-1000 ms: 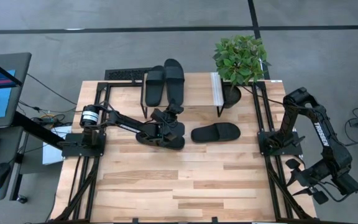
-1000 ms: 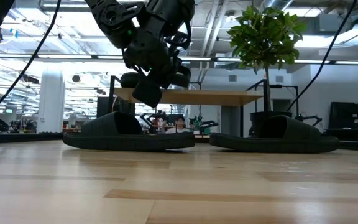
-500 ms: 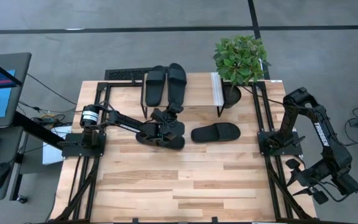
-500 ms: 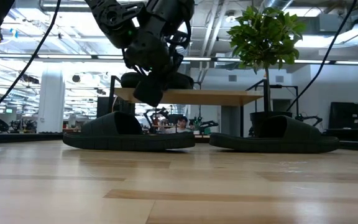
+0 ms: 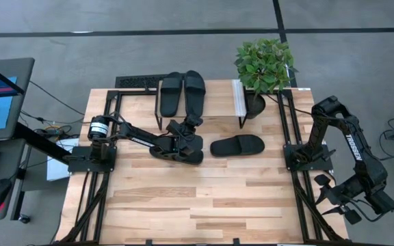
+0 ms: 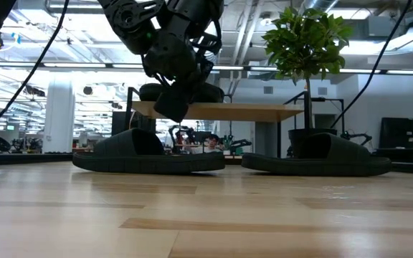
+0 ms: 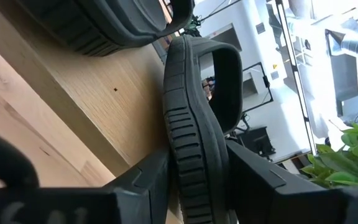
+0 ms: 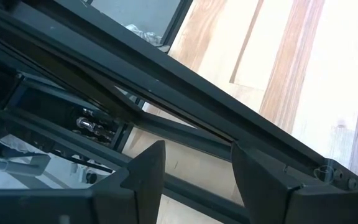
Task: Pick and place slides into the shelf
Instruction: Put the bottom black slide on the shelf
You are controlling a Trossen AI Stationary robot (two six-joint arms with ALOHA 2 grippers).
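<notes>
Lying at 12 o'clock, its near end between the opened left gripper's fingers, a slide [image 5: 176, 152] is nearest; its long axis runs 12-to-6.

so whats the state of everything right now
left shelf slide: flat on the shelf
right shelf slide: flat on the shelf, left pincer at its near end
slide under left arm: sole down on the table
middle slide: sole down on the table, untouched
right pincer: open, empty, parked off the table
</notes>
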